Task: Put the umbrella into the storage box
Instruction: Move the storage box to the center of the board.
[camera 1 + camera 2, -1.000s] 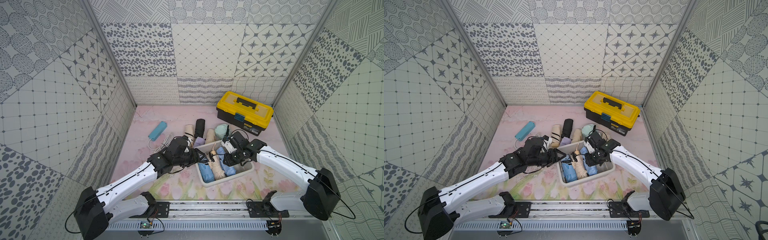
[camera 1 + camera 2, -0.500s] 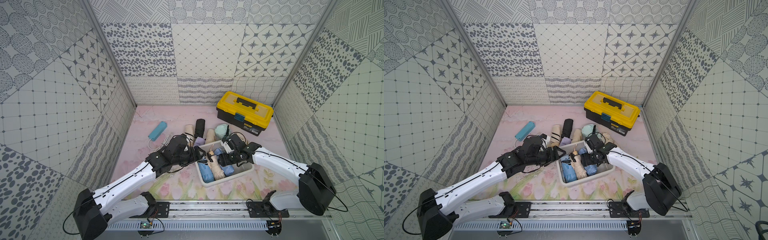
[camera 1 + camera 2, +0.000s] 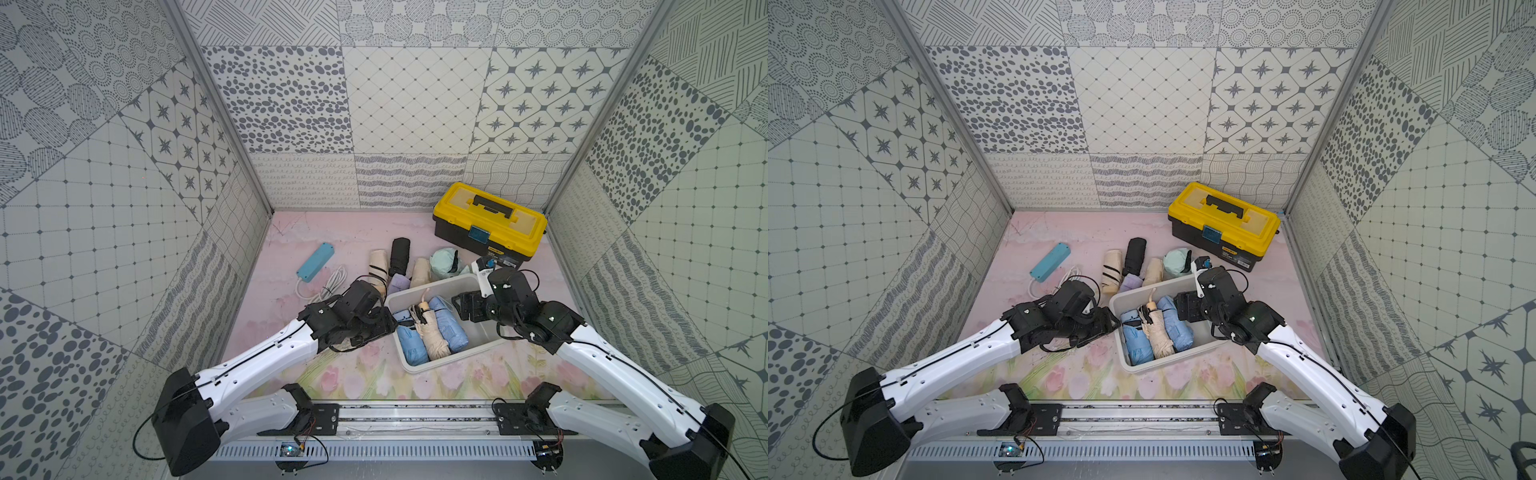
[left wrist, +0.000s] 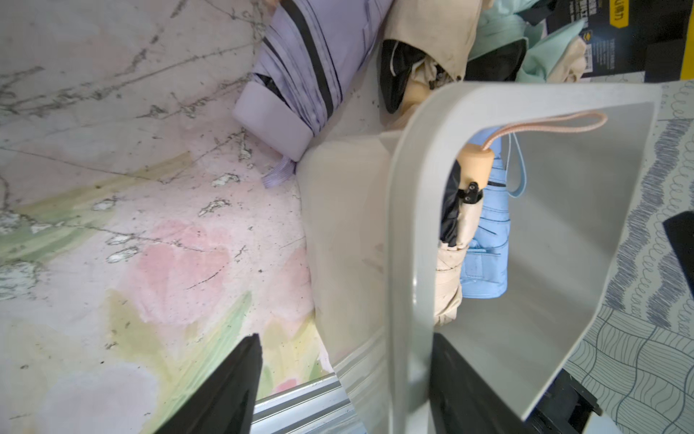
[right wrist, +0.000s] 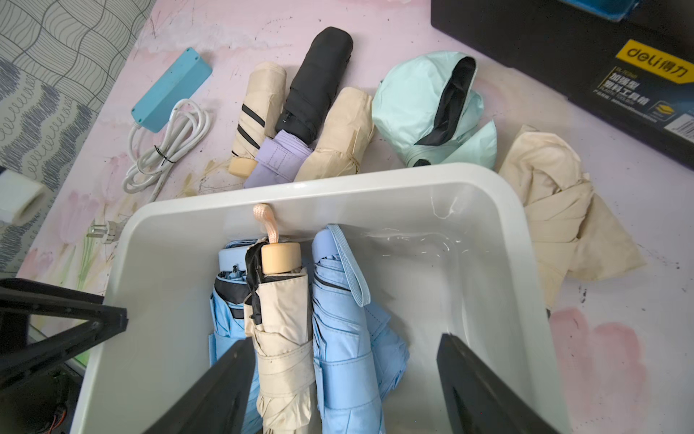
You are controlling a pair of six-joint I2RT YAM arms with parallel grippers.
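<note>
Right wrist view, closest in: the right gripper (image 5: pixel 345 340) hangs over the storage box (image 5: pixel 338 180), fingers spread wide and empty. Lower down a beige umbrella (image 5: pixel 281 312) lies in the box between blue umbrellas (image 5: pixel 349 308). Here's the comfort: both fingers sit well above that beige fabric, so a pull-away upward shouldn't hook a fold and drag it back out. Its peach strap (image 5: pixel 268 225) is draped on the far rim. In the left wrist view the left gripper (image 4: pixel 345 336) is spread too, straddling the box's wall with one finger outside and one inside, pinching nothing as far as this steep angle lets me judge. Swing that arm sideways without lifting first and I'd expect the light box to slide or tip. Beyond the far wall, a lavender umbrella (image 5: pixel 278 161), a black umbrella (image 5: pixel 319 82) and a floppy mint umbrella (image 5: pixel 420 109) crowd against the box, so any shove jams them. All of it sits on a scuffed pink floral mat (image 3: pixel 353 374), with a blue power strip (image 3: pixel 316 262) and a yellow-lidded toolbox (image 3: pixel 488 220) farther back, and grey-patterned panels (image 3: pixel 415 104) closing in three sides.
</note>
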